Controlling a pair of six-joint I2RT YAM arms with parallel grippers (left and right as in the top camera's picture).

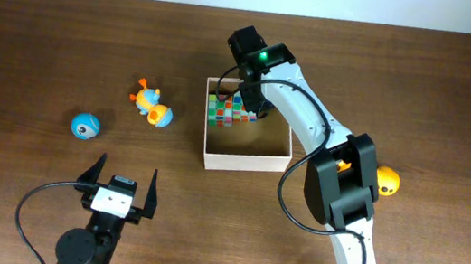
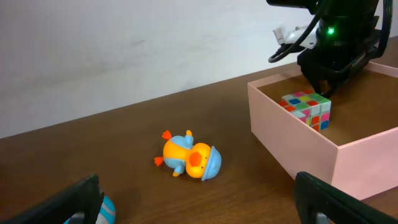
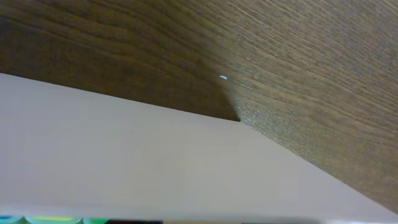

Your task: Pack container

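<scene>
Right end effector [image 1: 255, 111] is beside colourful cube [image 1: 223, 110] inside the container [image 1: 245, 161]

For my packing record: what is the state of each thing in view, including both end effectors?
container: open-topped, upright, cube inside.
colour cube: in the container, at its far-left corner.
duck toy: lying on the table, not packed.
blue ball: on the table, not packed.
orange toy: on the table, partly hidden.
left end effector: open, empty.
right end effector: lowered to the cube; grip unclear.
</scene>
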